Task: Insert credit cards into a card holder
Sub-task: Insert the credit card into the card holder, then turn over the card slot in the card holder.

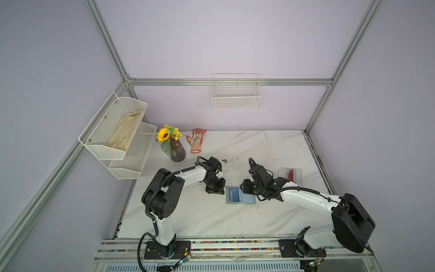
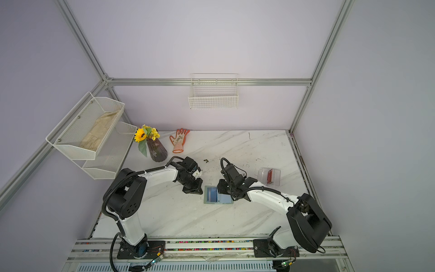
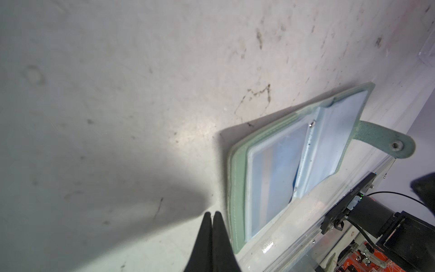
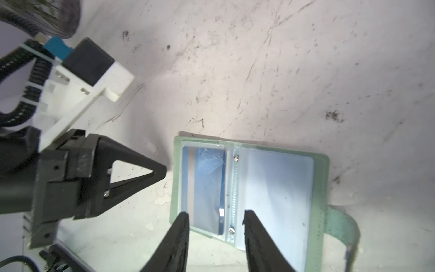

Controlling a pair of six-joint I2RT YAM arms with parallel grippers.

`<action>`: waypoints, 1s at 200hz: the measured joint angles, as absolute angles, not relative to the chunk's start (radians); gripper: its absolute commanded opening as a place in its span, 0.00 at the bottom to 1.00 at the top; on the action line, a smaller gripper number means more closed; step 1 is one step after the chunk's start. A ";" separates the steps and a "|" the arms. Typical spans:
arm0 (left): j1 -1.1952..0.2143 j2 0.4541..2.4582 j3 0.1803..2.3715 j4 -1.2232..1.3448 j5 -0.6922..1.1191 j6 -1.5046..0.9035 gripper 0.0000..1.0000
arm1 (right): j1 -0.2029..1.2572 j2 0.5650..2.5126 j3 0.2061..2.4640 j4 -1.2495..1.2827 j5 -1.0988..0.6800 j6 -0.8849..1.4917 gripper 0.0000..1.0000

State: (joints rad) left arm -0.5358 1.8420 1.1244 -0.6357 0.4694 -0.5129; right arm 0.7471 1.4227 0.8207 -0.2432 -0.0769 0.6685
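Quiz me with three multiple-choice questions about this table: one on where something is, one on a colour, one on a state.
1. Where is the red card? A in the clear box; B in the card holder; C flat on the table.
2. What colour is the sleeved card? A black; B blue; C red.
3. How is the card holder? A snapped shut; B lifted; C lying open on the table.
Answers: 1 A, it sits within the clear walls; 2 B, blue shows through the plastic sleeve; 3 C, both sleeve pages face up, strap unfastened.
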 measured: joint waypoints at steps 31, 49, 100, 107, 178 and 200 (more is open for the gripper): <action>-0.556 1.842 1.159 -0.638 0.482 -0.513 0.00 | 0.747 1.488 0.821 -0.276 -0.015 0.650 0.54; -0.564 1.842 1.171 -0.630 0.487 -0.513 0.00 | 0.747 1.526 0.821 -0.283 0.007 0.641 0.54; -0.565 1.849 1.171 -0.629 0.484 -0.513 0.00 | 0.759 1.575 0.825 -0.279 0.045 0.629 0.65; -0.566 1.854 1.171 -0.629 0.484 -0.513 0.00 | 0.765 1.577 0.826 -0.279 0.050 0.628 0.65; -0.566 1.866 1.171 -0.616 0.483 -0.514 0.00 | 0.823 1.623 0.845 -0.283 0.152 0.643 0.53; -0.565 1.866 1.168 -0.611 0.482 -0.515 0.00 | 0.848 1.651 0.865 -0.281 0.194 0.649 0.52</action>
State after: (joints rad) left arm -0.5652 1.8660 1.1683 -0.6109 0.4824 -0.5152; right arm 0.8478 1.6508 0.8654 -0.2813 0.1940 0.6487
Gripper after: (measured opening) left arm 0.047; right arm 0.526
